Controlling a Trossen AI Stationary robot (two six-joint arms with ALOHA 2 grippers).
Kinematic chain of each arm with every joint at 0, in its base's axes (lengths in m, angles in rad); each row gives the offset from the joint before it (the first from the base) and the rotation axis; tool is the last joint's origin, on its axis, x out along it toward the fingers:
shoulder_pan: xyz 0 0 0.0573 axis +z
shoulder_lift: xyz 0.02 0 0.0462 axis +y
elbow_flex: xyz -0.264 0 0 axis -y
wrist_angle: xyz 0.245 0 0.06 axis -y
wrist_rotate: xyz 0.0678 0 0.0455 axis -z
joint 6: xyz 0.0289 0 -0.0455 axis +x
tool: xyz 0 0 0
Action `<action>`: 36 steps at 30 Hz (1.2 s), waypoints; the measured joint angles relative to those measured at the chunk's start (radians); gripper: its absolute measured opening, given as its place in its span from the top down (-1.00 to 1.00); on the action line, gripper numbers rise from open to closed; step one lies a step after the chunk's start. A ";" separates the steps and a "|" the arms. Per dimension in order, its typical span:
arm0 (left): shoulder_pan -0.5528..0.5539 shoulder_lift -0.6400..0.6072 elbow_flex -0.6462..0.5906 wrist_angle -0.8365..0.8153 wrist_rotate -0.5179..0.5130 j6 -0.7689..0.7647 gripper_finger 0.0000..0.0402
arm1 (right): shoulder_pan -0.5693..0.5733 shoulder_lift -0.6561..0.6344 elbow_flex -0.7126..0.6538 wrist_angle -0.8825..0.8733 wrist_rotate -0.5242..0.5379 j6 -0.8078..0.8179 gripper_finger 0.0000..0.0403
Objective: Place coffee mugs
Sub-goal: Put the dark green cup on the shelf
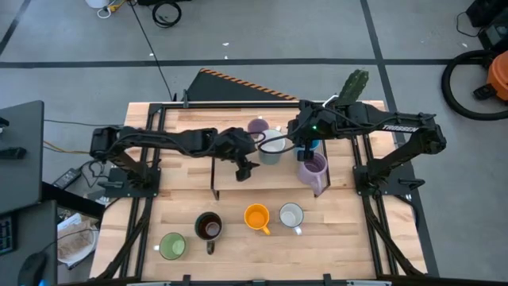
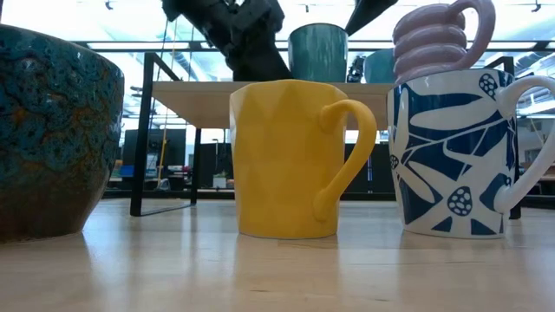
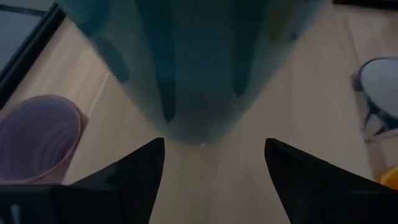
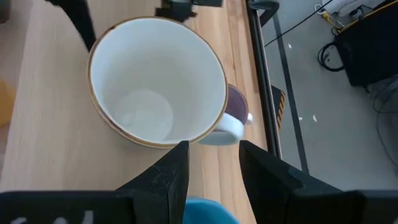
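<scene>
Mid-placing: both end effectors, left (image 1: 247, 170) and right (image 1: 306, 151), hang released over the shelf's white and blue mugs respectively; next move calls for gripping another desk mug.

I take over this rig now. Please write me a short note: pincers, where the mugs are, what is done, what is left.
Left pincer: open, over the raised shelf, near the white mug.
Right pincer: over the blue mug.
On the shelf: white mug, blue mug, lavender mug. On the table behind it: purple mug.
On the table in front: green mug, dark mug, orange mug, patterned mug.
Left: probably those four.
</scene>
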 joint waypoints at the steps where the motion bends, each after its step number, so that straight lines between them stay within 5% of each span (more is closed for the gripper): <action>1: 0.004 0.006 0.000 0.010 0.000 0.000 -0.43 | 0.000 0.000 0.000 -0.001 -0.003 0.002 0.27; 36: 0.033 0.062 0.000 0.182 -0.117 0.038 -0.43 | -0.060 0.002 -0.001 0.026 -0.006 0.002 0.28</action>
